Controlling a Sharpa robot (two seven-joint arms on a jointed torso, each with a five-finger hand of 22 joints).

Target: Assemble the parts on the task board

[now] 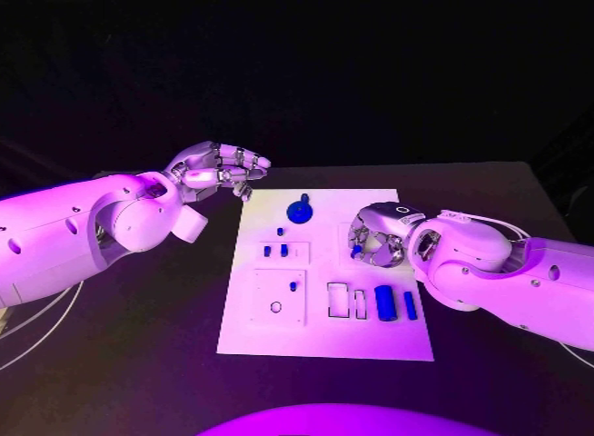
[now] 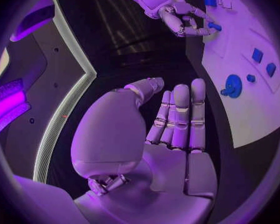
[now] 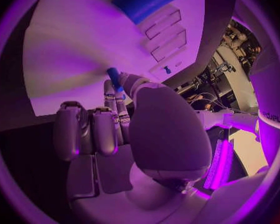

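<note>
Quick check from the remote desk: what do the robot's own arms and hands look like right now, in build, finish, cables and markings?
Both arms are smooth, rounded white shells with small dark screw holes. The left arm has thin pale cables hanging below it; the right arm has a thin cable looped near the wrist and dark lettering on its shell. The left hand is mostly white shell with silver finger joints, and the right hand looks silver metal, both with segmented fingers.

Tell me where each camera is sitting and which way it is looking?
Head view: on the robot's head, looking down at the task board; both arms, left hand and right hand show.
Left wrist view: behind the left hand, looking past its fingers toward the board.
Right wrist view: behind the right hand, which pinches a small blue part over the board.
Shared: all three show the white board; the left wrist view also shows the right hand.
</note>
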